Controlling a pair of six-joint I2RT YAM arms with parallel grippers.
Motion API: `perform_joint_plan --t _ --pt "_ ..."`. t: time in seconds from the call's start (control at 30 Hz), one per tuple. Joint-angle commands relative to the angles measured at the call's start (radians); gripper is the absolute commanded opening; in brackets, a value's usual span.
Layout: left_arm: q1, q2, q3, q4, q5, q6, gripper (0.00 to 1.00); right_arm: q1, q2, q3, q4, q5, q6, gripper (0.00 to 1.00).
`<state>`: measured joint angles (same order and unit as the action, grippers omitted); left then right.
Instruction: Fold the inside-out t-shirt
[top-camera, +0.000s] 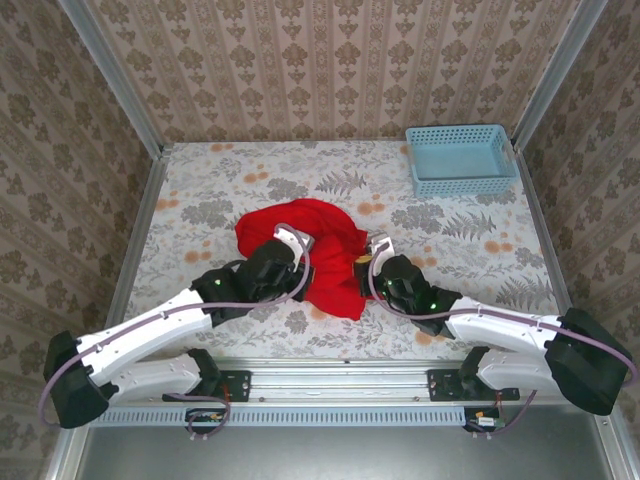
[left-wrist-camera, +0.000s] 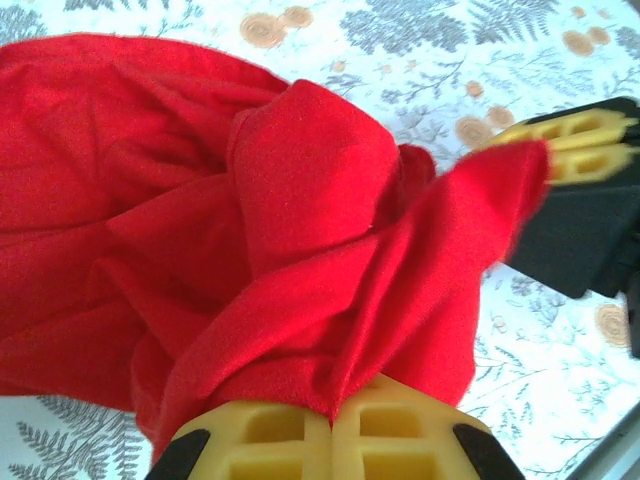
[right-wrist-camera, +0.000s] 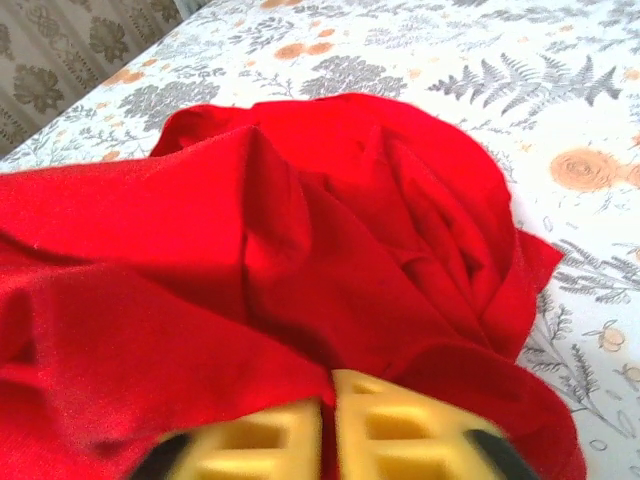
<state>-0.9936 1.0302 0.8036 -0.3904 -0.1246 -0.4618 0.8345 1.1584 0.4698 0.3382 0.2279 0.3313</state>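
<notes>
T-shirt (top-camera: 325, 255): bright red, bunched in a crumpled heap near the middle of the table, between the two grippers

Table (top-camera: 200, 185): pale surface printed with grey leaves and orange flowers

Left gripper (top-camera: 288, 238): at the left side of the heap, reaching in over the cloth

Left gripper state: yellow fingers (left-wrist-camera: 265, 440) pressed together and clamped on a fold of the t-shirt, with cloth rising from the tips in a gathered ridge

Right gripper (top-camera: 378, 243): at the right side of the heap, level with the left gripper

Right gripper state: yellow fingers (right-wrist-camera: 400, 440) almost together, with a thin fold of the t-shirt caught in the narrow slit between them

Cloth between grippers: a flap of the t-shirt is drawn out sideways to the right gripper's tips, seen from the left wrist

Basket (top-camera: 462, 160): light blue plastic, upright at the far right corner of the table, well apart from the t-shirt
</notes>
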Motion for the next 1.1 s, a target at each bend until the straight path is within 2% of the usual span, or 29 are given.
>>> perform_joint_plan --t 0.0,0.03,0.07,0.13,0.2,0.3,0.43,0.6,0.83,0.97,1.07 --pt "0.023 -0.003 -0.029 0.026 0.045 0.025 0.0 -0.017 -0.022 -0.003 -0.059 -0.102 -0.06 0.43" --pt "0.032 0.002 -0.039 0.033 0.054 0.023 0.0 -0.026 -0.027 -0.005 -0.065 -0.127 -0.063 0.52" --pt "0.044 0.006 -0.048 0.041 0.064 0.02 0.01 -0.036 -0.028 -0.005 -0.073 -0.147 -0.065 0.56" --pt "0.067 0.017 -0.065 0.048 0.079 0.01 0.04 -0.064 -0.018 0.001 -0.106 -0.195 -0.074 0.59" --pt "0.089 0.025 -0.078 0.05 0.095 0.003 0.06 -0.072 -0.011 0.001 -0.12 -0.211 -0.075 0.61" --pt "0.101 0.02 -0.098 0.053 0.111 0.004 0.15 -0.075 -0.011 -0.008 -0.122 -0.213 -0.072 0.61" --pt "0.097 -0.013 -0.124 0.048 0.13 0.009 0.37 -0.075 -0.038 -0.016 -0.143 -0.19 -0.075 0.6" --pt "0.08 -0.072 -0.171 0.042 0.113 0.0 0.49 -0.075 -0.086 -0.007 -0.185 -0.157 -0.093 0.61" --pt "0.069 -0.008 -0.179 0.068 0.121 -0.03 0.47 -0.075 -0.08 0.027 -0.203 -0.186 -0.088 0.61" --pt "-0.019 -0.035 -0.187 0.006 0.008 -0.056 0.51 -0.073 -0.058 0.043 -0.206 -0.222 -0.087 0.62" --pt "-0.044 -0.08 -0.216 -0.023 -0.035 -0.102 0.52 -0.065 -0.006 0.073 -0.207 -0.258 -0.1 0.64"
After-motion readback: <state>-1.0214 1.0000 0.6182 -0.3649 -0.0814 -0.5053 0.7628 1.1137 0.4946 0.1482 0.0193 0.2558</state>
